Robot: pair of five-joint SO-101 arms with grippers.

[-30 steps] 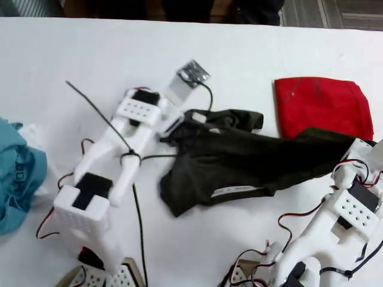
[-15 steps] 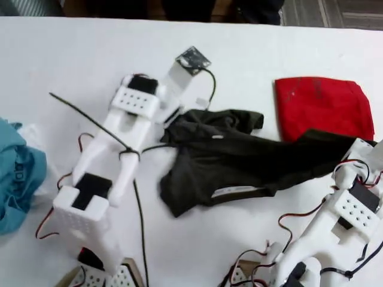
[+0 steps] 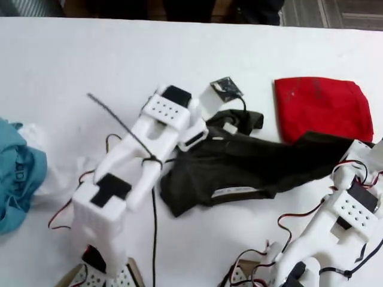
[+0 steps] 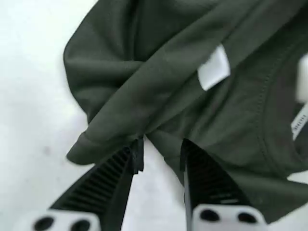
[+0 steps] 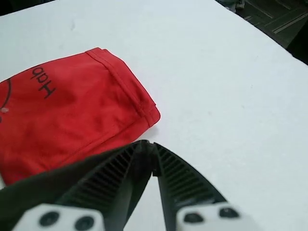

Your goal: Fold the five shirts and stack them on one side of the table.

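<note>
Three shirts lie on the white table [image 3: 90, 54]. One dark green shirt [image 3: 239, 164], a crumpled soft knit with a white neck label [image 4: 214, 72], sprawls mid-table. One red shirt [image 3: 323, 107] is folded into a flat rectangle toward the far right corner. One teal shirt [image 3: 18, 173] is bunched at the left edge. The left gripper [image 4: 161, 151] has its ribbed black fingers [image 4: 110, 178] spread at a fold of the dark cloth. The right gripper [image 5: 149, 147] pinches the dark green shirt's end, just beside the red shirt.

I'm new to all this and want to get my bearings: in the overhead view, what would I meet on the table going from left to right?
Crumpled blue shirt → left arm → dark shirt lying loose in the middle → folded red shirt.
</note>
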